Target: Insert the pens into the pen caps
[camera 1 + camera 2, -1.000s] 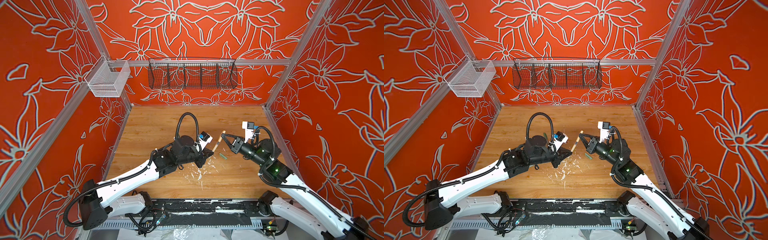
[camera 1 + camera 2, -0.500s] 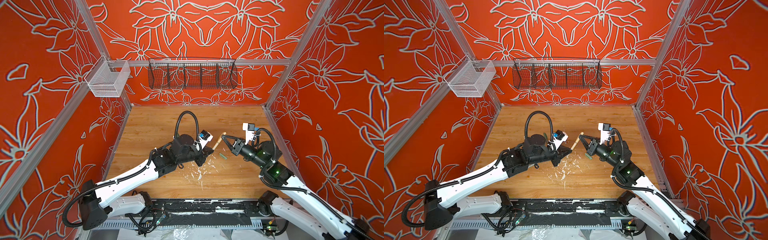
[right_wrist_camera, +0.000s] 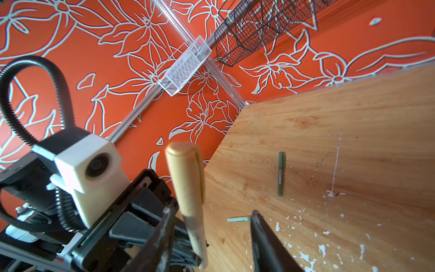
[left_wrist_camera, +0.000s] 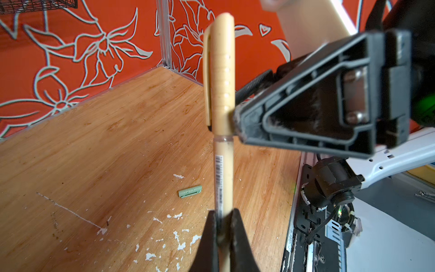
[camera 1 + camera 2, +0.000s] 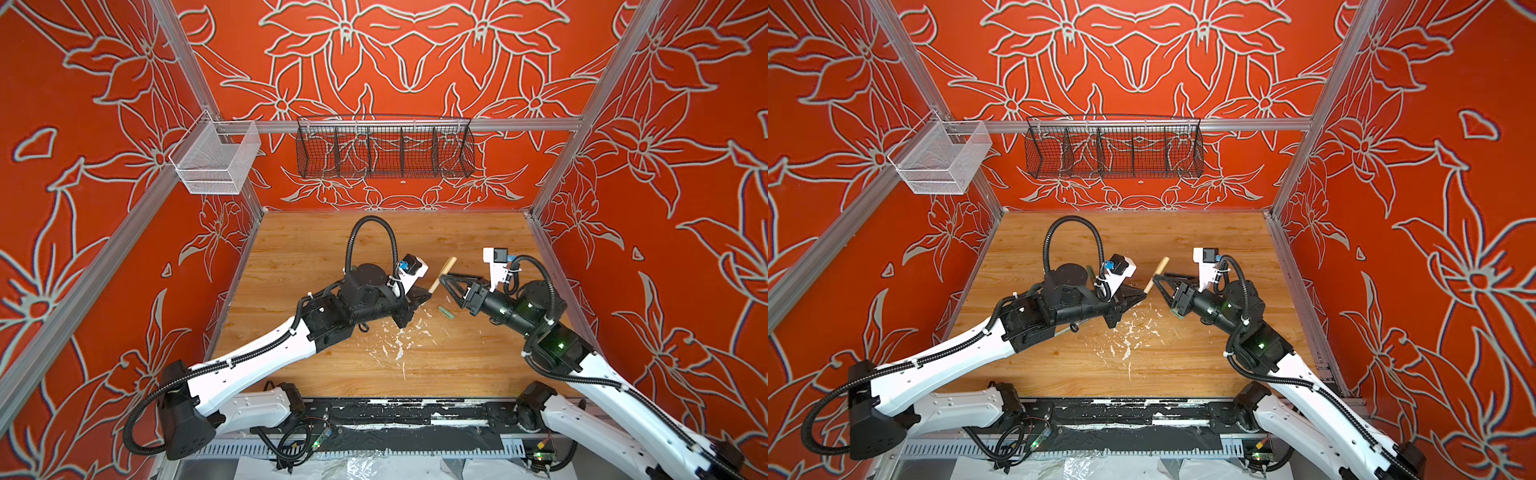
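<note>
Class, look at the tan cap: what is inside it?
The tan pen goes into the tan cap; its tip is covered, so how deep it sits cannot be seen.

The wooden table [image 5: 316, 249] has white paint flecks [image 5: 400, 352] near its middle. A short pale green cap [image 5: 446, 312] lies flat beside them. A dark green pen [image 3: 280, 174] lies on bare wood and seems to have its cap on. A pale green pen [image 3: 239, 219] lies near it, partly hidden.

A loose cap [image 5: 445, 312] lies on the table [image 5: 311, 249], just in front of the raised pen [image 5: 442, 274].
</note>
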Available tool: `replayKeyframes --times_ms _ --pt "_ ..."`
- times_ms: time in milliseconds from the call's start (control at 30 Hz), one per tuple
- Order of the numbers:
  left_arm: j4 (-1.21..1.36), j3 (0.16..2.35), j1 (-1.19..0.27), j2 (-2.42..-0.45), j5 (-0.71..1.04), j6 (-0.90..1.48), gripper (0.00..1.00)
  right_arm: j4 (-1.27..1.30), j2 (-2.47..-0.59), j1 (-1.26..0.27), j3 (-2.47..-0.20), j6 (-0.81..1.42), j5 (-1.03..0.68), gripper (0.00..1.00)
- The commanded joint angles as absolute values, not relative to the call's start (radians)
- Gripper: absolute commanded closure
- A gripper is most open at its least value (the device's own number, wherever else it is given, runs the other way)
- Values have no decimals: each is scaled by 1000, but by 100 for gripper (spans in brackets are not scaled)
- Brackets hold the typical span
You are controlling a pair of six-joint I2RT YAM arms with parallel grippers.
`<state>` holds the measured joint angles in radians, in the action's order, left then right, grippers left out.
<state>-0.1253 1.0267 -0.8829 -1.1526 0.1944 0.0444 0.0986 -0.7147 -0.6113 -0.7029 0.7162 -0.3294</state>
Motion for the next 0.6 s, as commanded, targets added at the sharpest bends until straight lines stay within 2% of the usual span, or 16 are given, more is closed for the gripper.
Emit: replayKeyframes --times_ms 0,167,567 --pt "-106 1034 -885 -1146 209 29 100 42 -670 -613 -782 654 -303 43" --pt "-108 1029 -885 -1143 220 35 100 24 -679 -602 -833 625 -313 40" --pt "-107 1011 -885 -1110 235 37 100 60 -769 -583 -867 666 -362 43"
